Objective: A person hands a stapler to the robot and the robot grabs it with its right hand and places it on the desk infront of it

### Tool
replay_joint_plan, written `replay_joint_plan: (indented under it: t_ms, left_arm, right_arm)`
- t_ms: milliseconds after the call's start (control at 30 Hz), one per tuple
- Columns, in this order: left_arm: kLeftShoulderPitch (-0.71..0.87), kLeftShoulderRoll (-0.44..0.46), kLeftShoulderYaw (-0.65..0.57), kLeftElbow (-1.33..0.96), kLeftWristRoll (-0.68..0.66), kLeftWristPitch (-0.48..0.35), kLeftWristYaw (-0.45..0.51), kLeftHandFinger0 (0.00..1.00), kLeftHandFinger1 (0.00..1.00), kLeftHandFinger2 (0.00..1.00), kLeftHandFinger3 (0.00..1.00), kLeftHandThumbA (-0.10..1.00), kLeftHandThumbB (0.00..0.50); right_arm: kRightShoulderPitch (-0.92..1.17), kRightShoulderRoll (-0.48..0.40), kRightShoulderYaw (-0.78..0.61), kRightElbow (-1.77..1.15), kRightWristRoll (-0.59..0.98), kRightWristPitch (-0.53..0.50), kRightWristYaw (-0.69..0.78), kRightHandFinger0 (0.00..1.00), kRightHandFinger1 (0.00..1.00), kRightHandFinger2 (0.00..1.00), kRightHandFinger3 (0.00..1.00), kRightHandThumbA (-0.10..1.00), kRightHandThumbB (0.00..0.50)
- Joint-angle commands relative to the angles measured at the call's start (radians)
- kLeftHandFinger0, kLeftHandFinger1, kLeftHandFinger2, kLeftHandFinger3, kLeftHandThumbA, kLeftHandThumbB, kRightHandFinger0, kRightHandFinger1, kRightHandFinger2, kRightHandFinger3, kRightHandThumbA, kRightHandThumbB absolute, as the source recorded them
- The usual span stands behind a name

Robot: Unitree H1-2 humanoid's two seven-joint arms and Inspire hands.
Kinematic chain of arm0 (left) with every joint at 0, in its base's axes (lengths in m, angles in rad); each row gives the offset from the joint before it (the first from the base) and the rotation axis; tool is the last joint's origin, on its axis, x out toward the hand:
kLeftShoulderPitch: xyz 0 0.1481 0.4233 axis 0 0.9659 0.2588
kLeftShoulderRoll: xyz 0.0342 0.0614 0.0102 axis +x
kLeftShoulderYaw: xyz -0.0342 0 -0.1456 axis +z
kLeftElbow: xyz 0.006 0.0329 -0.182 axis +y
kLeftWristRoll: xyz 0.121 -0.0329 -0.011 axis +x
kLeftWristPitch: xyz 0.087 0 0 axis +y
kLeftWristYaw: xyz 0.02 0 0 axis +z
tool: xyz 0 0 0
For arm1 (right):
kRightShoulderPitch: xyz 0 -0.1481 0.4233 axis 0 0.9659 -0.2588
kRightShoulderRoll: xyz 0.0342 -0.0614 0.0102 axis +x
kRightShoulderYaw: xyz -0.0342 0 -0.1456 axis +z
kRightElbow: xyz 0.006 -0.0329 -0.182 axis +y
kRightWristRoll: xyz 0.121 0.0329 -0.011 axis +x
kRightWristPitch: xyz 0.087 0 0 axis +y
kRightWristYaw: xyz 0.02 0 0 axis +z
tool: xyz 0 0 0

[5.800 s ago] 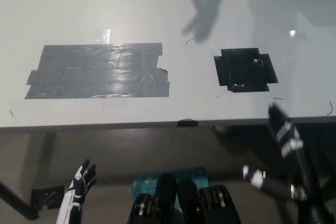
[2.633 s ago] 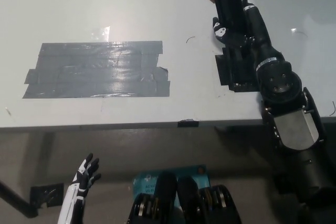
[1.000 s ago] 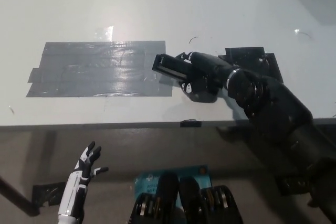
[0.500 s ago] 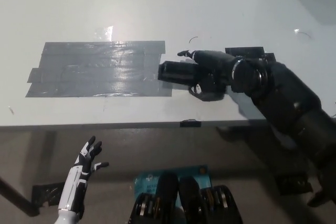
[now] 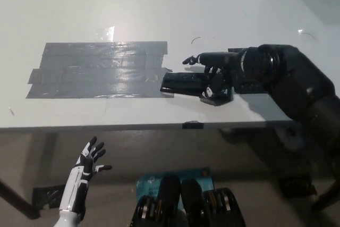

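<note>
The black stapler (image 5: 183,82) lies lengthwise on the white desk (image 5: 159,9), its left end at the right edge of the grey tape patch. My black right hand (image 5: 214,78) is opening around the stapler's right end, with one finger stretched out to the left above it. The black right arm runs off to the right and down past the desk edge. My white left hand (image 5: 88,165) rests below the desk's front edge at the lower left, open with its fingers spread.
A wide grey tape patch (image 5: 98,70) covers the desk's left middle. A black tape square (image 5: 251,52) is mostly hidden behind my right arm. The desk's front edge (image 5: 106,127) runs across the picture, with a small black mark (image 5: 192,125) on it.
My right hand has carried the stapler toward the desk's front and to the left, and lowered it onto the desk. The left hand has barely moved.
</note>
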Motion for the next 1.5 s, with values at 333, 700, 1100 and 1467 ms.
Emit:
replay_joint_plan:
  t_ms: [333, 700, 1100, 1467]
  left_arm:
    - [-0.042, 0.019, 0.001, -0.02, -0.001, -0.014, -0.005, 0.69, 0.93, 0.99, 1.0, 1.0, 0.5]
    - [-0.058, 0.017, -0.001, -0.014, 0.001, -0.017, -0.004, 0.67, 0.93, 0.99, 1.0, 1.0, 0.5]
    - [-0.075, 0.036, -0.017, 0.001, 0.005, -0.019, -0.031, 1.0, 1.0, 1.0, 1.0, 1.0, 0.5]
    - [0.002, 0.074, -0.078, -0.001, -0.101, -0.004, -0.178, 1.0, 1.0, 1.0, 1.0, 1.0, 0.5]
  right_arm:
    - [-0.074, -0.186, -0.272, -0.276, 0.329, 0.388, 0.39, 1.0, 1.0, 1.0, 1.0, 0.73, 0.5]
    - [-0.106, -0.176, -0.74, -0.761, 0.394, 0.409, 0.003, 1.0, 1.0, 1.0, 1.0, 1.0, 0.5]
    - [0.277, -0.095, -1.005, -1.426, 0.58, 0.409, -0.122, 1.0, 1.0, 1.0, 1.0, 1.0, 0.5]
    - [1.023, 0.281, -0.867, -1.683, 0.56, 0.2, -0.154, 1.0, 1.0, 1.0, 1.0, 1.0, 0.426]
